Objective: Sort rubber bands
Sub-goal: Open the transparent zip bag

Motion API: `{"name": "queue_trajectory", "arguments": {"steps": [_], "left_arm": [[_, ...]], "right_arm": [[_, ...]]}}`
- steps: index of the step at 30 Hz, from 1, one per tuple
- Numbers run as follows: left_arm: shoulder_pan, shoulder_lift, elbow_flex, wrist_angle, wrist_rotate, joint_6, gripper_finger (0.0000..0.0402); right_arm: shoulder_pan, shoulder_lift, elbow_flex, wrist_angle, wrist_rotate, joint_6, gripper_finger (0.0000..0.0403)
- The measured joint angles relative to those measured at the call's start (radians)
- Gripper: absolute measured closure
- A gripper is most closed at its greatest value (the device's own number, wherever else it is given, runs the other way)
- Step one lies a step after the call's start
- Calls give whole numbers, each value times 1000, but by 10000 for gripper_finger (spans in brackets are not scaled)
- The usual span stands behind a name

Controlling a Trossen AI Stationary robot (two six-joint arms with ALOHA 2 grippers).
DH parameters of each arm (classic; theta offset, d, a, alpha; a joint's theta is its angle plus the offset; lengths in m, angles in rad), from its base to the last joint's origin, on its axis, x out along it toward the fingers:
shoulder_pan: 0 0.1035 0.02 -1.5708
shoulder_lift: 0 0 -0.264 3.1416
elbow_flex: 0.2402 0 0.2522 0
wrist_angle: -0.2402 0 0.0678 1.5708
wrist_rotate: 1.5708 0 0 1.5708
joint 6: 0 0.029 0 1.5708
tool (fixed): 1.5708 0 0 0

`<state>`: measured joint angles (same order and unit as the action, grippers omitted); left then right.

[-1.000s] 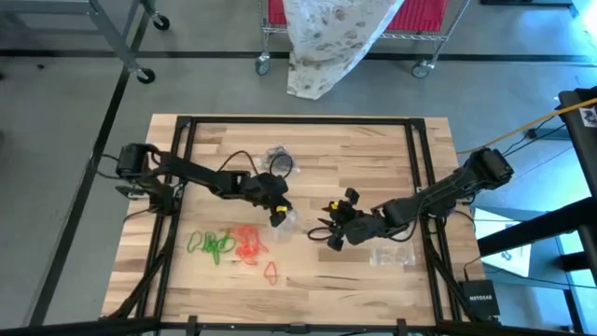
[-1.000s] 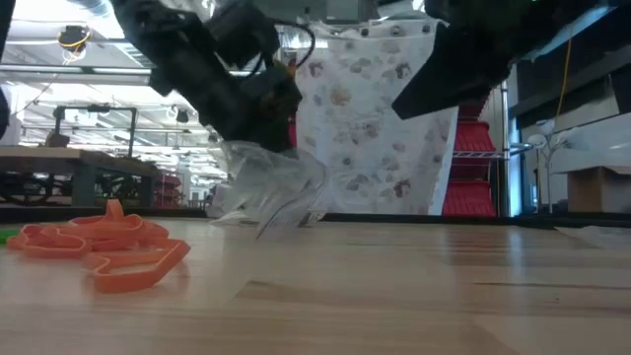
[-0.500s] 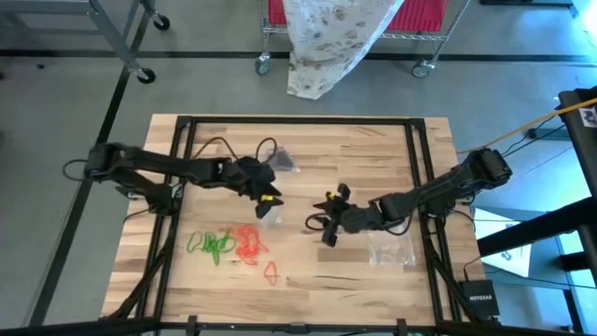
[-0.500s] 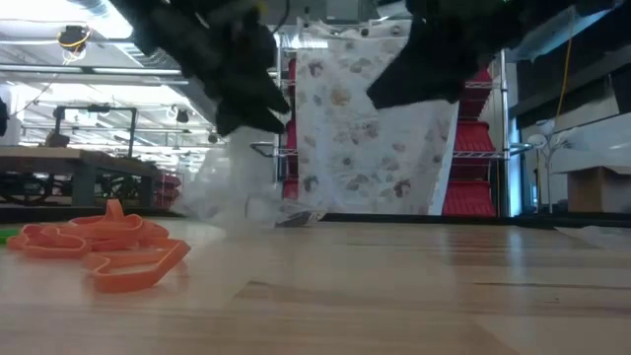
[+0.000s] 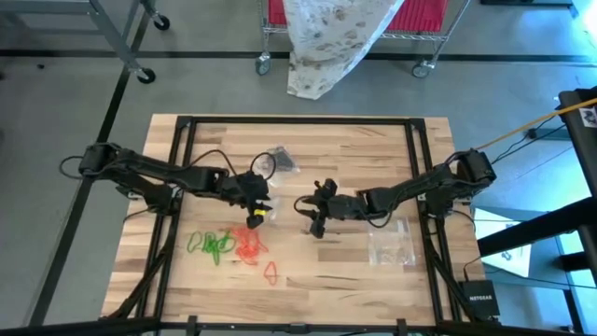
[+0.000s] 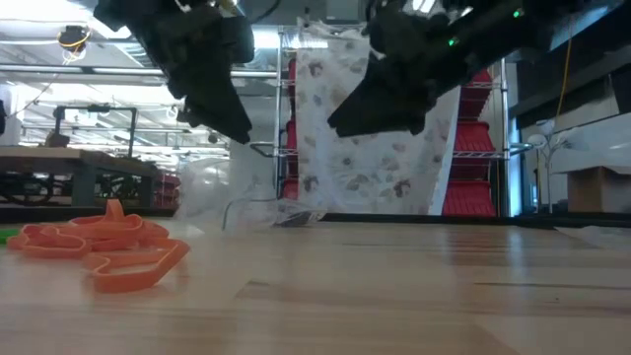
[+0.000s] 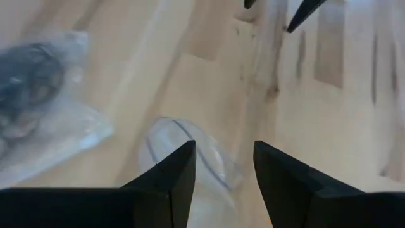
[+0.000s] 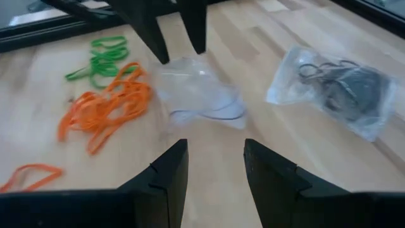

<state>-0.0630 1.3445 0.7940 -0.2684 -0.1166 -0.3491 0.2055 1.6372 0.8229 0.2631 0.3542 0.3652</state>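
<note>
Worktop (image 5: 373, 149) inventory: orange rubber bands (image 8: 104, 107) heaped beside green rubber bands (image 8: 101, 57); black rubber bands (image 8: 345, 79) sealed in a clear bag. My left claw (image 5: 258, 207) hovers spread over an empty bag (image 8: 199, 95); my right claw (image 5: 313, 213) hangs spread nearby, empty.

Grey concrete floor (image 5: 75, 187) with dark seam lines. Wire rack on castors (image 5: 354, 42) holding red bins (image 6: 473, 158), draped with patterned white cloth (image 5: 331, 42). Metal frame leg on castor (image 5: 131, 47). Workbenches (image 6: 69, 168) behind; bright ceiling lights.
</note>
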Motion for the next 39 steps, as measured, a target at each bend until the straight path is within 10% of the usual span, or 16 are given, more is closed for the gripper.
{"name": "queue_trajectory", "arguments": {"steps": [26,39], "left_arm": [[46,185,-3,69,19,89,251],[9,224,-3,97,8,95,251]], "right_arm": [[-115,185,3,308,-194,-214,256],[-128,355,196,194,-234,-342,256]]}}
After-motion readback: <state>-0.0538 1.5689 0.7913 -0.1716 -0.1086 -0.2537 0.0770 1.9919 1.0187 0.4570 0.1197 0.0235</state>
